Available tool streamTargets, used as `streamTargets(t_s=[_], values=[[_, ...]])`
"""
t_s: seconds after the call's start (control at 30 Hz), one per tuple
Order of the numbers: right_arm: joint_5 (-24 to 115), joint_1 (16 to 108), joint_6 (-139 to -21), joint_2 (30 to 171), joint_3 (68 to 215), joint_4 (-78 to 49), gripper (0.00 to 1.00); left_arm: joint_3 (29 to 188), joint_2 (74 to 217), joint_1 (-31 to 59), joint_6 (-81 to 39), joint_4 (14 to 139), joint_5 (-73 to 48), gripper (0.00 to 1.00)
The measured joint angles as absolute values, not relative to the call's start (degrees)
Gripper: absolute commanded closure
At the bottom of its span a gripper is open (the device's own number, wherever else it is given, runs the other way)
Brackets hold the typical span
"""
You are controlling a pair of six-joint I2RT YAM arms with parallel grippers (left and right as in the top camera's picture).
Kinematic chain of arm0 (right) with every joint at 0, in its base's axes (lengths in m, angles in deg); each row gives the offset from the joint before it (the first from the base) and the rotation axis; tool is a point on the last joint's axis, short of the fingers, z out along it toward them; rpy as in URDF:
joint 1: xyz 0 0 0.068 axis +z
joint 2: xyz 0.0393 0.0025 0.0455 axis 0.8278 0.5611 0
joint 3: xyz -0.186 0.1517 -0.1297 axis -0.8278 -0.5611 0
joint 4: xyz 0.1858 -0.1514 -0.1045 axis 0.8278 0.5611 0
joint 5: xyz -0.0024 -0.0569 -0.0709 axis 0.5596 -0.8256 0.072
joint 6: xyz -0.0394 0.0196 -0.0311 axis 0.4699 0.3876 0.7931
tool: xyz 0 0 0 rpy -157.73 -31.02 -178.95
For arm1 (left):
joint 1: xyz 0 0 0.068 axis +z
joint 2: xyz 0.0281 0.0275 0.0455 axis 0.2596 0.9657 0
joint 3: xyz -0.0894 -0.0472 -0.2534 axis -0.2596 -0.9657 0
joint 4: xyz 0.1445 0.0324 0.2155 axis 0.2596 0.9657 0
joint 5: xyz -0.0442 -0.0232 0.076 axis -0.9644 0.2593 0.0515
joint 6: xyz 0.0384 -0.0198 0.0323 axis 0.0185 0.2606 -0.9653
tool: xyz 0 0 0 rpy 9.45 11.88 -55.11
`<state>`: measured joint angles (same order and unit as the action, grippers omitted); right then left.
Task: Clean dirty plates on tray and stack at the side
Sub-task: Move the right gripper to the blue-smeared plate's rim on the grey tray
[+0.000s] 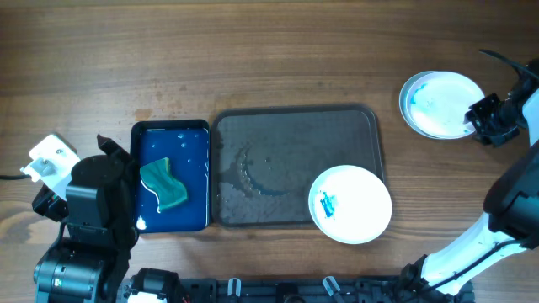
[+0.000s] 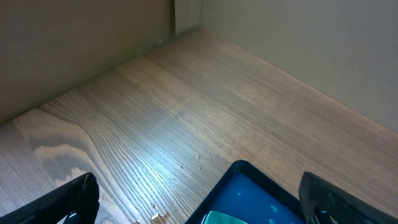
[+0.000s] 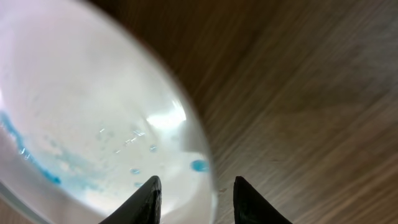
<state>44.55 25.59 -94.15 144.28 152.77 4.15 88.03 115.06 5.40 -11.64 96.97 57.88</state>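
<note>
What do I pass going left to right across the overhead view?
left arm → blue tray holding the green sponge → large dark tray → smeared plate overhanging its right corner → stacked plates → right gripper

A small deep-blue tray point(image 1: 192, 164) sits on the wooden counter point(image 1: 253, 50), toward its left side and nearer its front edge. A wavy green sponge point(image 1: 165, 186) lies inside it, among wet droplets.

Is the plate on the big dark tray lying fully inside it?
Partly out: the plate overhangs one corner of the tray, its edge past the rim on two sides.
</note>
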Motion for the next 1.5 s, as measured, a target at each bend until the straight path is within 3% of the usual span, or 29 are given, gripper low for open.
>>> streamTargets(t_s=[0.07,0.13,0.4,0.57,0.77,0.97,1.1,1.23,1.3,1.4,1.5], values=[[45.3,27.0,-92.8,144.3,152.8,3.3,0.82,88.0,115.1,5.4,-11.6,97.0,57.9,0.0],[46.0,28.7,-91.7,144.3,152.7,2.4,0.89,88.0,115.1,5.4,-11.6,97.0,57.9,0.0],[47.5,37.6,-90.4,144.3,152.7,2.3,0.91,88.0,115.1,5.4,-11.6,97.0,57.9,0.0],[47.9,37.5,-88.4,143.1,152.7,4.6,0.83,88.0,115.1,5.4,-11.6,97.0,57.9,0.0],[50.5,40.8,-84.5,129.8,152.8,12.7,0.7,88.0,115.1,5.4,-11.6,96.9,57.9,0.0],[47.6,47.9,-88.0,121.3,152.6,24.9,0.69,88.0,115.1,5.4,-11.6,96.9,57.9,0.0],[45.2,51.4,-92.5,121.1,146.5,26.0,0.67,88.0,115.1,5.4,-11.6,96.9,57.9,0.0],[44.7,54.9,-97.2,117.5,134.6,24.5,0.51,88.0,115.1,5.4,-11.6,96.9,57.9,0.0],[44.5,56.4,-99.6,114.0,129.1,23.2,0.52,88.0,115.1,5.4,-11.6,96.9,57.9,0.0],[44.6,57.3,-101.6,110.5,122.5,20.5,0.62,88.0,115.1,5.4,-11.6,96.9,57.9,0.0],[46.2,57.3,-103.4,109.7,115.5,15.0,0.62,88.0,115.1,5.4,-11.6,97.0,57.9,0.0]])
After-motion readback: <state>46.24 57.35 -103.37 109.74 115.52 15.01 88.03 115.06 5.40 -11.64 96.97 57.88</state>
